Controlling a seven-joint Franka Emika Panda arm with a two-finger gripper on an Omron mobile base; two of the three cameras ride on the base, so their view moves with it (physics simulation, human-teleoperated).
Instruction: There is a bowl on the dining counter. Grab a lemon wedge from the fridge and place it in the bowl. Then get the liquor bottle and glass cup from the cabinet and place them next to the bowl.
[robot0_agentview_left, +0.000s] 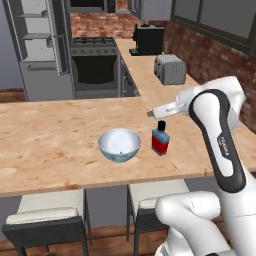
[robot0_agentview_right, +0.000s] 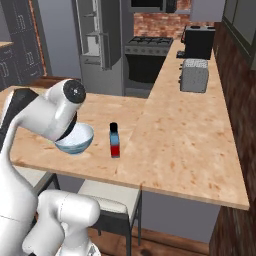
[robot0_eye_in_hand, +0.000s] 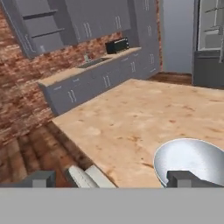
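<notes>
A white bowl (robot0_agentview_left: 119, 145) (robot0_agentview_right: 75, 139) (robot0_eye_in_hand: 192, 164) stands on the light wood dining counter (robot0_agentview_left: 50, 145). At its bottom lies a tiny speck, too small to tell whether it is the lemon wedge. The liquor bottle (robot0_agentview_left: 160, 138) (robot0_agentview_right: 115, 141), red with a black cap, stands upright just right of the bowl and apart from it. My gripper (robot0_agentview_left: 150, 114) (robot0_eye_in_hand: 111, 179) hovers above the bottle and points left across the counter, open, with nothing between its fingers. The glass cup is out of view. The fridge (robot0_agentview_left: 42, 47) (robot0_agentview_right: 97, 40) stands open beyond the counter.
A toaster (robot0_agentview_left: 170, 70) (robot0_agentview_right: 194, 75) and a black coffee machine (robot0_agentview_left: 147, 39) sit on the side counter along the brick wall. The oven (robot0_agentview_left: 95, 65) is beside the fridge. Grey wall cabinet doors (robot0_agentview_left: 215, 20) hang at upper right. Two stools (robot0_agentview_left: 47, 210) stand under the counter's near edge.
</notes>
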